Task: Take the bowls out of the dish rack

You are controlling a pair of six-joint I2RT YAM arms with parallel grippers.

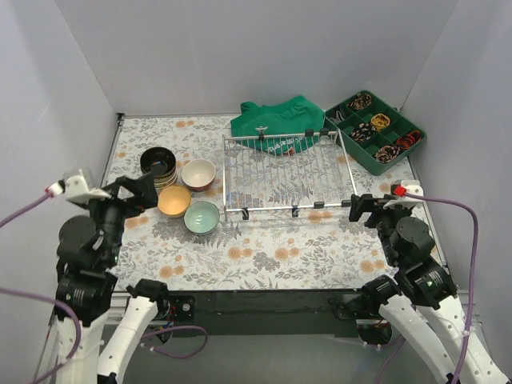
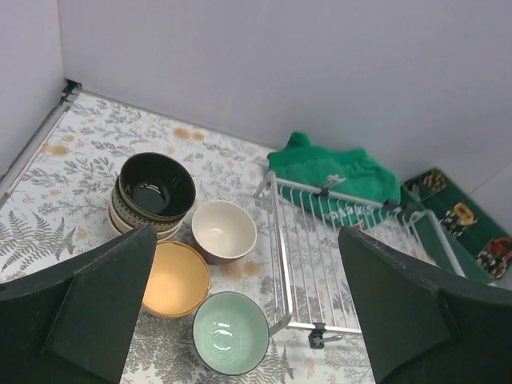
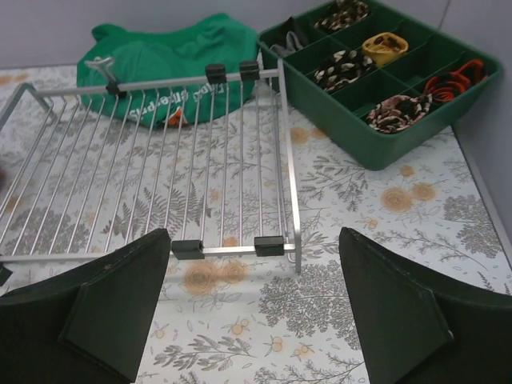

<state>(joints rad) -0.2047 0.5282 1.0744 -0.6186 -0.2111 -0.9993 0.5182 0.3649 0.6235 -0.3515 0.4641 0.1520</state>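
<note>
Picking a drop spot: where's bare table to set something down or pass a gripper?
Free: near table strip before the dish rack and mint bowl; far-left corner behind the black bowl stack. Crowded: bowl cluster left of rack; green cloth, green tray behind it.

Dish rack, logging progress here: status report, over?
Left gripper, right gripper open, empty. Dish rack bare; bowls grouped on table left of it. Green cloth at its far edge.

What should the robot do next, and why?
Probably just fold both arms back to rest. The silver wire dish rack holds no bowls; the black-topped bowl stack, white bowl, orange bowl and mint-green bowl all sit on the table left of it. The left hand and right hand are open, holding nothing.
</note>
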